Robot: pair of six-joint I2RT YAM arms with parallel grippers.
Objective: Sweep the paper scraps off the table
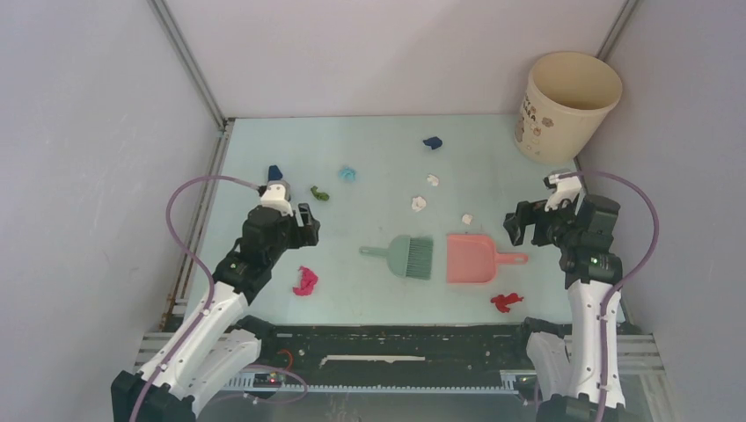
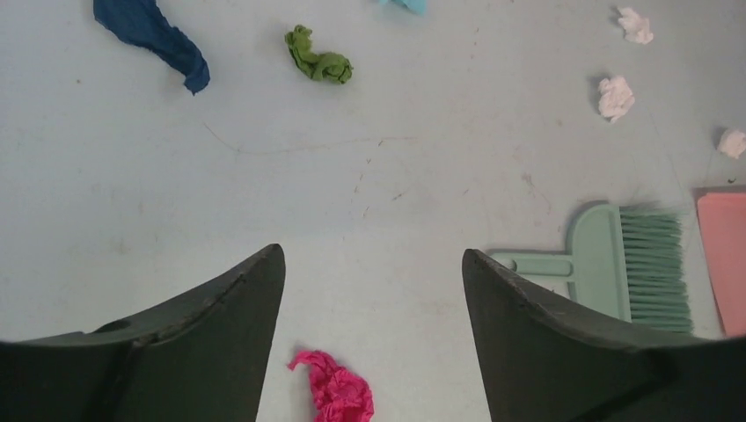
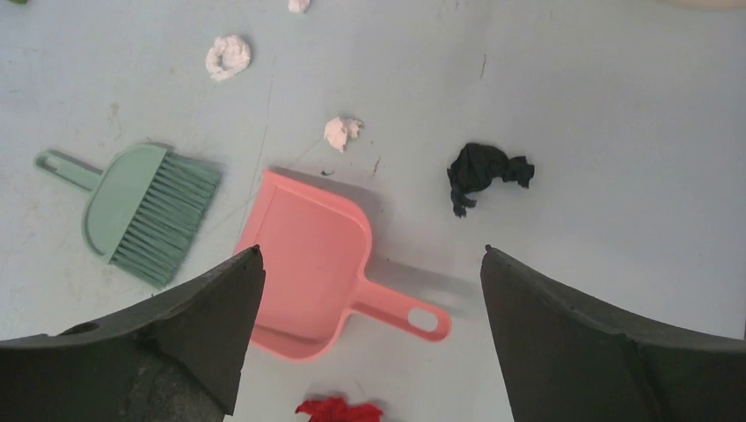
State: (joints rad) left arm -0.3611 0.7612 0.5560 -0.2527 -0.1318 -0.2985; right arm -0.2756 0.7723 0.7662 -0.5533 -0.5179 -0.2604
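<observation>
Table [image 1: 369, 211] pale green, paper scraps [image 1: 305, 281] scattered; brush [image 1: 413, 257] lies just beside dustpan [image 1: 469, 258]. Your left end effector [image 2: 371, 253], right end effector [image 3: 371, 251] both hover wide open, holding nothing.

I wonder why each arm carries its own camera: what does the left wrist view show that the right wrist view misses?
Left wrist only: the magenta scrap, a dark blue scrap and the left gripper, open. Right wrist only: a black-looking scrap, a red scrap and the right gripper, open. Both: the green brush, the pink dustpan and white scraps on the table.
</observation>
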